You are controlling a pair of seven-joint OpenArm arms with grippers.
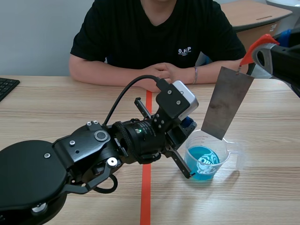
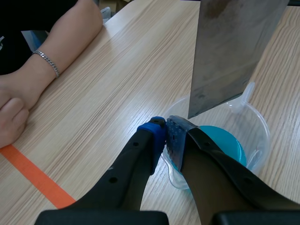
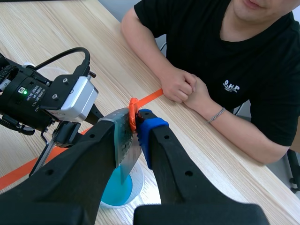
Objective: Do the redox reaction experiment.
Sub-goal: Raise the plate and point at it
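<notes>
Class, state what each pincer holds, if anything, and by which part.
The left pincer holds nothing; the right pincer grips the orange clip fixed to the metal plate's top edge.

A light wood-grain counter [image 1: 56, 98] fills most of the room in view, running away toward a plain pale blue-grey wall [image 1: 37, 33]. An orange-red tape line [image 1: 146, 197] crosses the counter's middle, front to back. At the counter's far left edge lies the corner of a black keyboard [image 1: 7, 86]. A person [image 1: 154, 37] in a black T-shirt sits at the far side. Behind, to the right, stands a second desk [image 1: 248, 11] with a tan top. The light is even and soft.
</notes>
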